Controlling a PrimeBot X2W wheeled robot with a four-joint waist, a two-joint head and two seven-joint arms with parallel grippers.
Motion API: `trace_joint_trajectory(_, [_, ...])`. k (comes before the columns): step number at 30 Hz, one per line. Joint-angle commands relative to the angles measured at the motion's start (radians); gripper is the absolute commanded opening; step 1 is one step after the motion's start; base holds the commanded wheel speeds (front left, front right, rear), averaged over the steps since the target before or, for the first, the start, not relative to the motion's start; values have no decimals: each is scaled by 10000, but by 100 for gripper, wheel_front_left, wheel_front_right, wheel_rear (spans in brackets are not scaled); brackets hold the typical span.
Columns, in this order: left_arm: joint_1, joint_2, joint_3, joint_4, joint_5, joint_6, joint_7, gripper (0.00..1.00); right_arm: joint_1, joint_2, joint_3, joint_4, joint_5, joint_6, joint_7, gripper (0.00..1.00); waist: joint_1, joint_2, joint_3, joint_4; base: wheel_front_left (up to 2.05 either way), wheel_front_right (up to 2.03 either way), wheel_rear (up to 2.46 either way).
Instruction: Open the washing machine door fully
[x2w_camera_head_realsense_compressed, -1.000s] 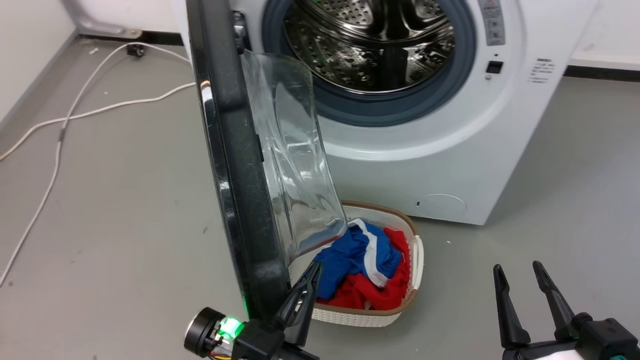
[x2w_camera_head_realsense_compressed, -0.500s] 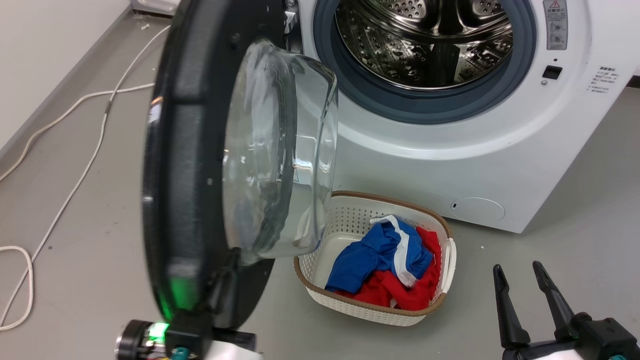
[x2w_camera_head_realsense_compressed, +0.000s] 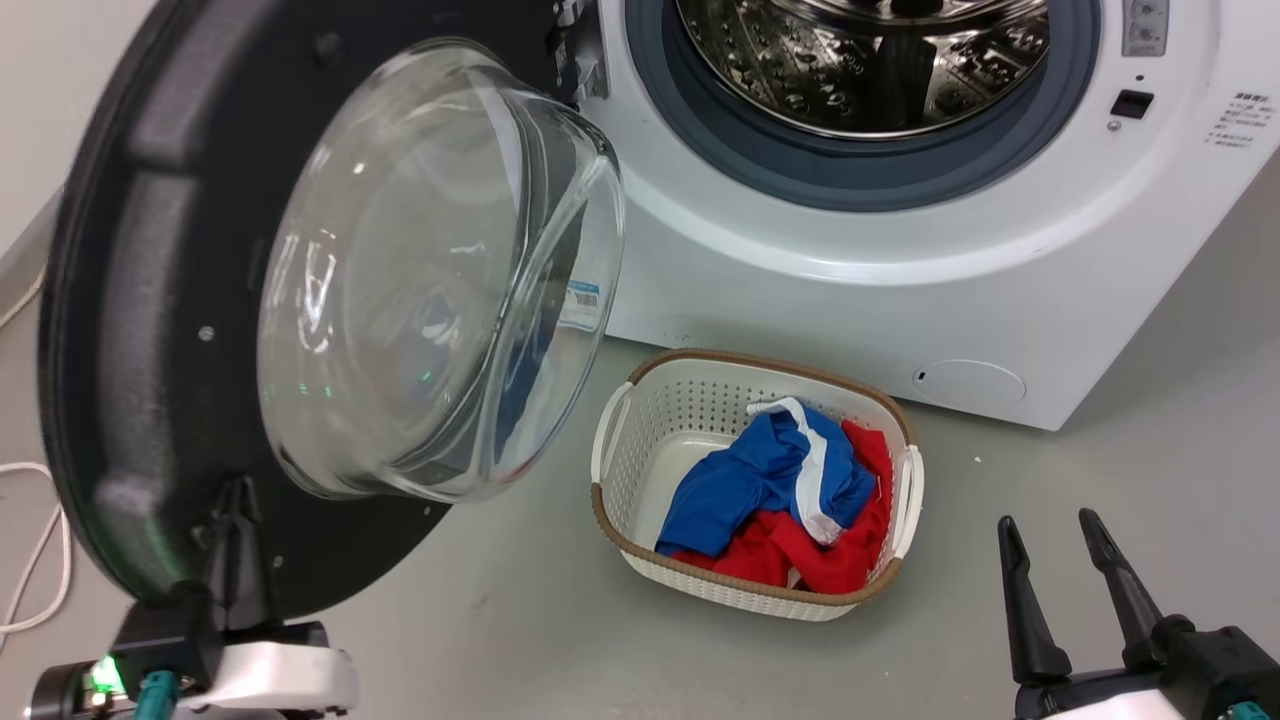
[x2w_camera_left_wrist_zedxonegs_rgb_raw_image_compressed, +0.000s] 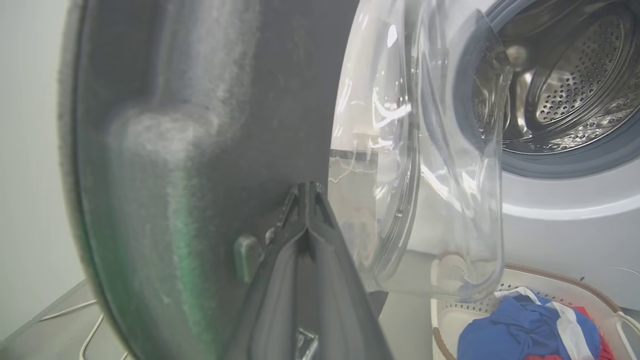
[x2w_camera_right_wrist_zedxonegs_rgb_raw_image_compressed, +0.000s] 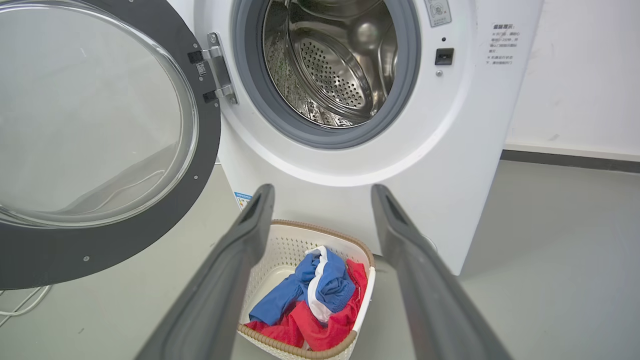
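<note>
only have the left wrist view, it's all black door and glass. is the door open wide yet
Observer: In the head view the washing machine door stands wide open at the left of the washing machine, leaving the drum uncovered.
Operator: which side is it hinged on
Observer: The right wrist view shows a metal hinge at the left edge of the opening.
Operator: and the right tool
Observer: The right tool is open and holds nothing, low at the right of the head view, apart from the machine.

washing machine door (x2w_camera_head_realsense_compressed: 130, 300) swings wider, from edge-on to inner face showing | left gripper (x2w_camera_head_realsense_compressed: 238, 505) travels left along with its lower rim | head view shifts too
</note>
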Motion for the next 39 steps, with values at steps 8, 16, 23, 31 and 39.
trace_joint_trajectory(8, [-733,141,1378,410,-225,-84,26,0,-386,22,-72,-102,-227,-2,-24,100,0,0,504,77,0,0,0])
trace_joint_trajectory(16, [-1723,444,2422,1242,-486,-559,26,0,-615,22,-90,-126,-387,-2,-24,100,0,0,941,-1,0,0,0])
trace_joint_trajectory(23, [-2686,814,3137,2426,-693,-907,26,0,-845,22,-94,-98,-505,-2,-24,100,0,0,1271,-162,0,0,0])
trace_joint_trajectory(31, [-3746,1393,3796,3778,-865,-1284,26,0,-990,22,-117,-50,-560,-2,-24,100,0,0,1515,-326,0,0,0])
trace_joint_trajectory(39, [-4699,1919,4168,5046,-818,-1587,26,0,-1100,22,-104,53,-628,-2,-24,100,0,0,1613,-402,0,0,0])
